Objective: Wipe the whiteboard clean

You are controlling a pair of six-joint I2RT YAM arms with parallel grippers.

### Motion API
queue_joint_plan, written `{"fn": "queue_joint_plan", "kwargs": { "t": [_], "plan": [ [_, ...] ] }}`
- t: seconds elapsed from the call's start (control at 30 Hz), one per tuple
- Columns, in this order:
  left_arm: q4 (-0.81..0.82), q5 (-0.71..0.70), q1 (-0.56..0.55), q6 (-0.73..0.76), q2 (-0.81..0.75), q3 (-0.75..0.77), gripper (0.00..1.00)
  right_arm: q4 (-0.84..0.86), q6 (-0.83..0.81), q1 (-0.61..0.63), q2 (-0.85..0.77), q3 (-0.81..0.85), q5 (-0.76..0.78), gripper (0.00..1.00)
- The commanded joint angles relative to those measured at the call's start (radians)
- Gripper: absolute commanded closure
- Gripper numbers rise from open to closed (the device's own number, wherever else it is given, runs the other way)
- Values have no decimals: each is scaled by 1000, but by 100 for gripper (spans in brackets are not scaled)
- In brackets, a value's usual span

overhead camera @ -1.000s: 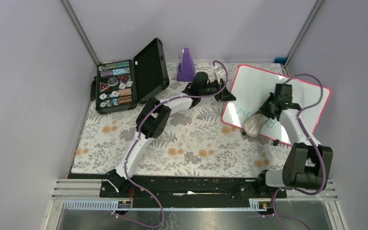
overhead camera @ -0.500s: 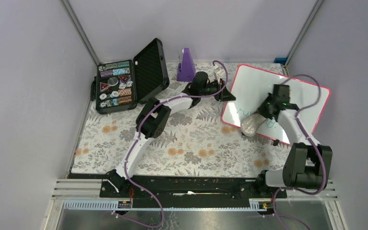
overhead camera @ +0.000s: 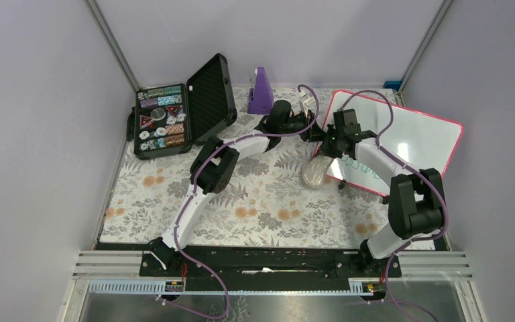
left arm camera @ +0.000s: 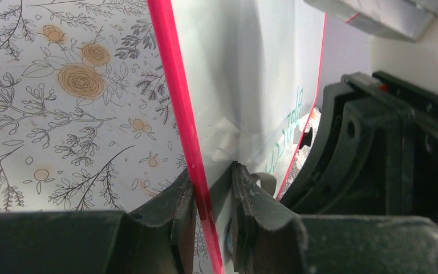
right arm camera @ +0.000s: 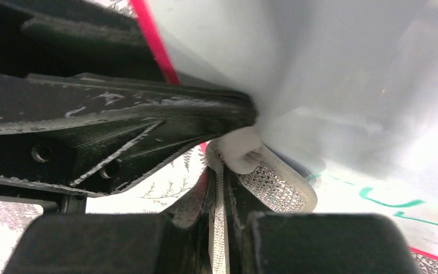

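The whiteboard [overhead camera: 419, 137] sits at the far right of the table, skewed to the table's edges, its glossy face mostly bare. A line of green handwriting [overhead camera: 363, 169] runs near its near-left side. The left gripper [left arm camera: 210, 194] is clamped on the board's left edge. In the left wrist view its two fingers [left arm camera: 183, 200] stand one on each side of the pink-red frame [left arm camera: 174, 97], pressed against it. The right arm reaches across the board to the same corner. The right gripper [right arm camera: 221, 184] is clenched on the rim of a grey mesh sponge [overhead camera: 313, 172], with the thin white edge of the sponge pinched between the fingers. From above, the sponge lies at the board's near-left border, most of it hanging out over the floral tablecloth [overhead camera: 255, 198] rather than over the white surface. The right wrist view is crowded and partly blurred there, so whether the sponge actually presses on the board cannot be told for sure, though it appears to lie right against it just beside the frame. The two grippers are very near each other at that corner. Well apart, at the far left of the table, an open black case [overhead camera: 209, 94] holds rows of colourful round pieces. A purple object [overhead camera: 261, 90] stands between the case and the board.
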Motion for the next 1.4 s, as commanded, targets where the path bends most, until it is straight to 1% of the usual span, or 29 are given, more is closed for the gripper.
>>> {"fn": "queue_joint_plan", "kwargs": {
  "t": [0.0,0.1,0.2,0.23,0.37,0.43,0.53,0.6,0.7,0.77,0.83,0.93,1.0,1.07,1.17,1.23,1.3,1.37],
  "plan": [
    [15,-62,-27,137,-32,-1,100,10,-13,-131,-80,-30,20,100],
    [16,-62,-25,134,-32,-3,100,10,-18,-280,-149,-95,-44,100],
    [16,-62,-26,134,-33,-3,100,4,-33,-395,-211,-155,-38,100],
    [16,-62,-26,134,-33,-3,100,2,-38,-420,-225,-169,-29,100],
    [19,-62,-26,133,-33,-3,100,1,-46,-427,-233,-178,-28,100],
    [19,-62,-26,133,-32,-3,100,1,-40,-407,-228,-164,-24,100],
    [19,-62,-26,131,-29,-1,100,14,-23,-326,-219,-138,18,100],
    [19,-62,-26,131,-26,3,100,30,6,-261,-182,-116,18,100],
    [15,-60,-26,130,-24,8,100,48,52,-96,-106,-73,27,100],
    [12,-60,-26,133,-25,7,100,75,87,-38,-47,-56,0,100],
    [11,-62,-27,136,-26,7,100,106,120,-5,-3,-53,-44,100],
    [10,-62,-26,137,-29,5,100,132,142,2,33,-51,-102,100],
    [11,-62,-26,137,-29,4,100,109,125,1,20,-39,-71,100],
    [12,-62,-25,136,-30,4,100,67,96,-6,-10,-27,-8,100],
    [12,-63,-26,139,-34,2,100,26,67,-70,-67,-39,13,100],
    [12,-64,-26,141,-36,-2,100,20,63,-160,-103,-68,-33,100],
    [13,-67,-25,143,-39,-6,100,20,52,-289,-135,-105,-92,100],
    [15,-68,-26,142,-39,-6,100,13,33,-366,-164,-132,-104,100]
  ]
}}
